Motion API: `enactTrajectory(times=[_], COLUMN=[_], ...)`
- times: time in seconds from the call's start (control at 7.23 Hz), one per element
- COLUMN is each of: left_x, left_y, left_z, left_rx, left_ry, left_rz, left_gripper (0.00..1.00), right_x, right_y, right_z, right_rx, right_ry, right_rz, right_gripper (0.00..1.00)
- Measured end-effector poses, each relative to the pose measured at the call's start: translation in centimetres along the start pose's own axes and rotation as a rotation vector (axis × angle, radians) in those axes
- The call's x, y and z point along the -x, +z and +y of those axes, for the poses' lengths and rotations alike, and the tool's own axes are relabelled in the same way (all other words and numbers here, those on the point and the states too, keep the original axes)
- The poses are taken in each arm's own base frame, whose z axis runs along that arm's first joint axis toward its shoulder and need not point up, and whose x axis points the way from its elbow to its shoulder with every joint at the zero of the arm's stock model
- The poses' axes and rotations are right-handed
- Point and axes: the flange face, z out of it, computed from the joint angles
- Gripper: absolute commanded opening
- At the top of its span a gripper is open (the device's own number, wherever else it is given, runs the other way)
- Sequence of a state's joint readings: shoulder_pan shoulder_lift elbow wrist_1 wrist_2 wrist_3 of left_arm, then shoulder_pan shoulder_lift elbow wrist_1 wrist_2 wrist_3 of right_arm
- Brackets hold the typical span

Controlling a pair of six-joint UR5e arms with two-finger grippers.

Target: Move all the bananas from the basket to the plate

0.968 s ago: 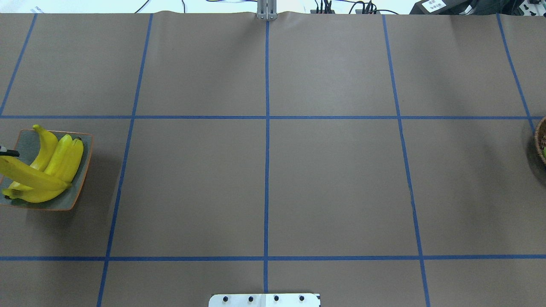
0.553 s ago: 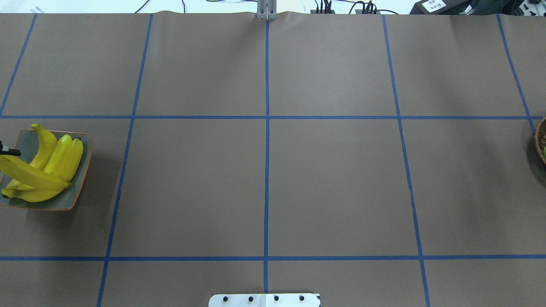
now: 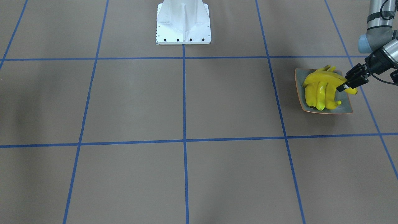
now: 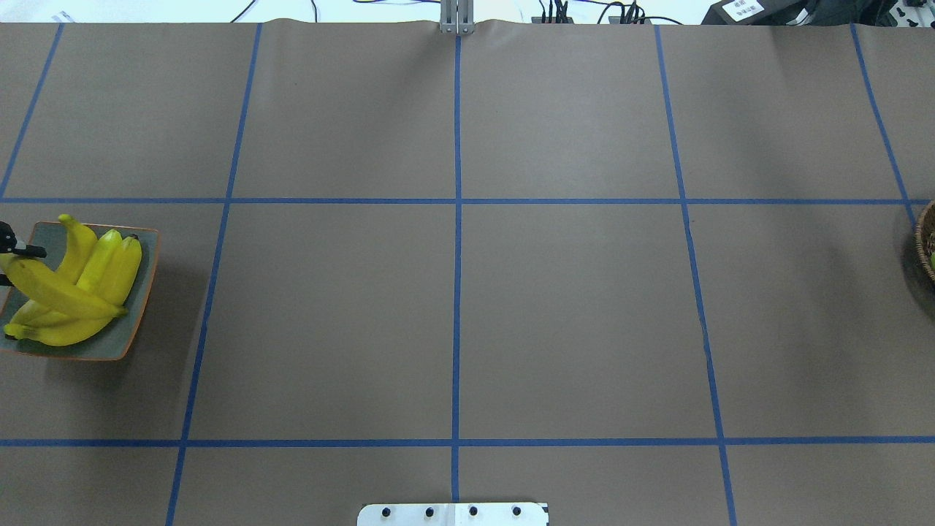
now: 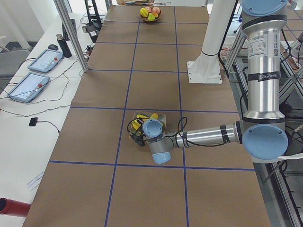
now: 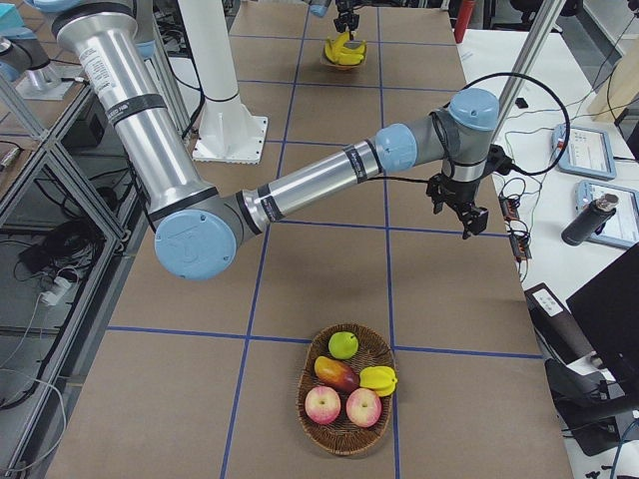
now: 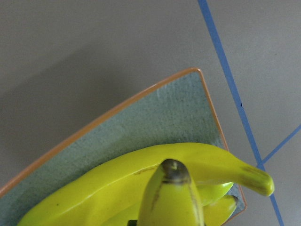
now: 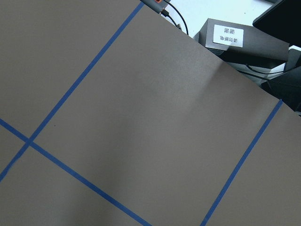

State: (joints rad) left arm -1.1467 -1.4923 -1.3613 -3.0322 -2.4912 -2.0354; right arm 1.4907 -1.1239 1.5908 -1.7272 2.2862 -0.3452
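- The fourth banana [image 4: 66, 292] is farther in over the plate [image 4: 102, 345] than a second ago. Its free tip now reaches the plate's inner side, and its gripped end has come in from the table edge.
- It lies crosswise over the three bananas [image 4: 102, 263] already in the dish. Whether it rests on them or hangs just above, I cannot tell.
- The plate stands at the robot's far left end of the table [image 4: 453, 321].
- The basket [image 6: 305, 404] is well apart at the opposite end. It holds other fruit [image 6: 344, 389], and a small bunch of bananas shows in it.
- Judgement: this is the last single banana, and the carry is all but done. Release and withdrawal remain.
- The left gripper [image 3: 343, 87] is clamped on the fourth banana near its outer end, one finger on each side of the fruit. The dark tip pokes out beyond the fingers, past the plate's rim.
- The left arm [image 5: 208, 137] lies low and nearly level over the table. Its wrist is folded above the plate, and the gripper slants down and inward from the plate's outer side.
- Risk noted: the fourth banana sits on a rounded pile and could roll towards the rim once freed.
- The right arm [image 6: 329, 175] is stretched out across the table.
- The right gripper [image 6: 469, 215] points down over bare paper, away from both basket and plate. I cannot tell whether its fingers are apart or together.
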Motion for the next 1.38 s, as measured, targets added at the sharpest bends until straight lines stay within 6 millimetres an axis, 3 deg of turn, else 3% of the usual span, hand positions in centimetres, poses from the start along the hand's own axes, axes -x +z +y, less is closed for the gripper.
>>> enactTrajectory(times=[0.69, 1.11, 1.38], left_x=[-1.4, -6.7, -7.8], left_y=[-0.7, -7.0, -9.8], left_z=[0.6, 2.4, 2.0], left_rx=[0.008, 0.026, -0.027], left_ry=[0.035, 0.165, 0.441], left_rz=[0.025, 0.128, 0.156], left_gripper=[1.0, 1.0, 1.0], right_x=[-0.1, -0.9, -2.9], right_y=[0.2, 0.5, 0.7], right_z=[0.0, 1.0, 3.1], right_rx=[0.004, 0.014, 0.027], right_ry=[0.002, 0.011, 0.014], right_rz=[-0.001, 0.005, 0.008], right_gripper=[1.0, 1.0, 1.0])
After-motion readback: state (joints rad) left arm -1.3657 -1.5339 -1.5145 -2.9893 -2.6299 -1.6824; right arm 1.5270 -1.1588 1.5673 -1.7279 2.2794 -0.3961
